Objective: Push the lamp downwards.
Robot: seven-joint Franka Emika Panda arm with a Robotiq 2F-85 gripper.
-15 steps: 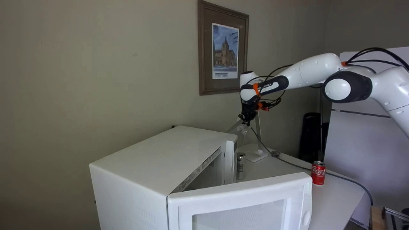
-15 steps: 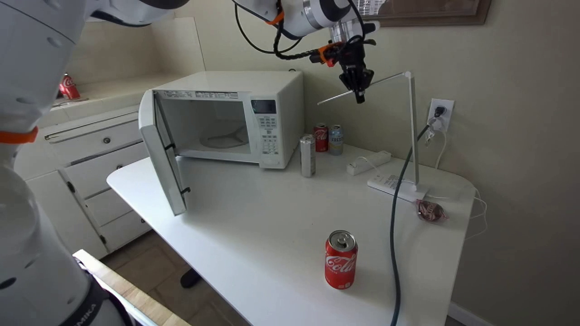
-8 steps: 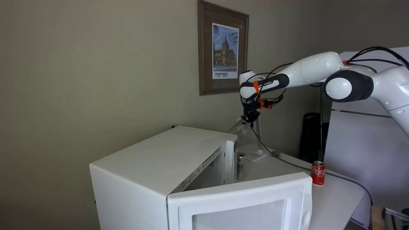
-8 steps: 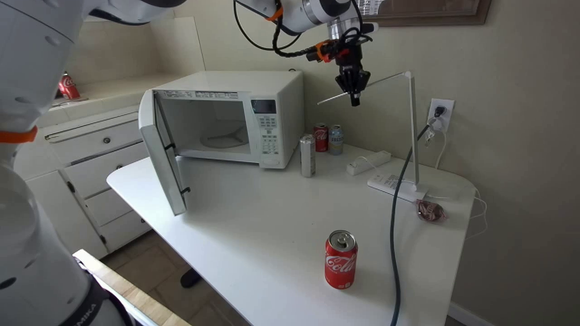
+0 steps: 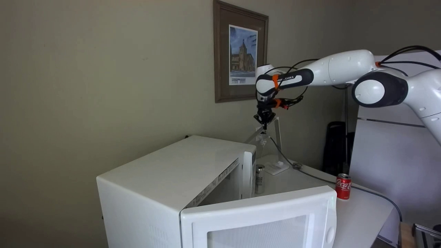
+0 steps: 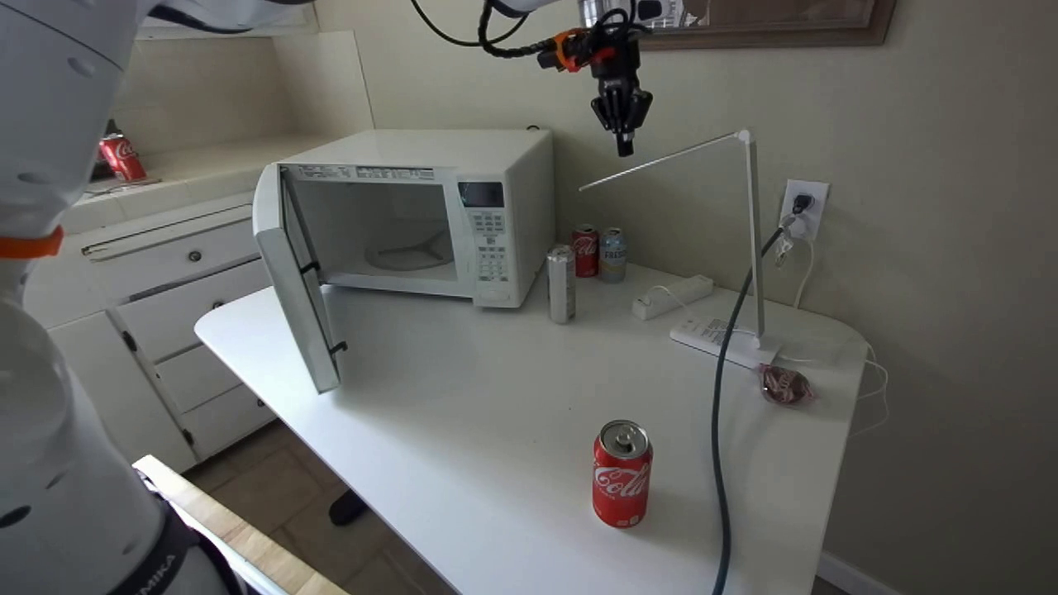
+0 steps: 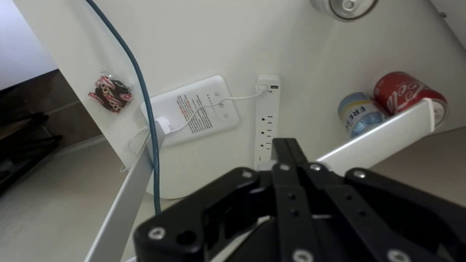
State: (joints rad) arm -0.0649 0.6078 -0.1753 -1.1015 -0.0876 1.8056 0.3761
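Observation:
The lamp is slim and silvery-grey, with its post (image 6: 754,240) upright on the table. Its narrow flat head (image 6: 686,152) slopes down from the top joint toward the microwave. Its base (image 6: 715,337) is flat and white, and shows in the wrist view (image 7: 193,105) with printed text. My gripper (image 6: 626,150) points down, its fingertips pressed together with nothing between them. In an exterior view its tips are a little above the head's line, apart from it. In the wrist view the gripper (image 7: 287,142) hides part of the lamp head (image 7: 378,140).
A microwave (image 6: 512,157) with its door (image 6: 289,281) open stands beside the lamp. A red can (image 6: 621,487), a silver can (image 6: 561,285) and two more cans stand on the table. A power strip (image 6: 674,297), a dark cable (image 6: 717,430) and a wrapped sweet (image 6: 785,385) lie near the base.
My gripper has risen and shifted toward the microwave side, from overlapping the lamp head's line to above it. The lamp shows no visible movement.

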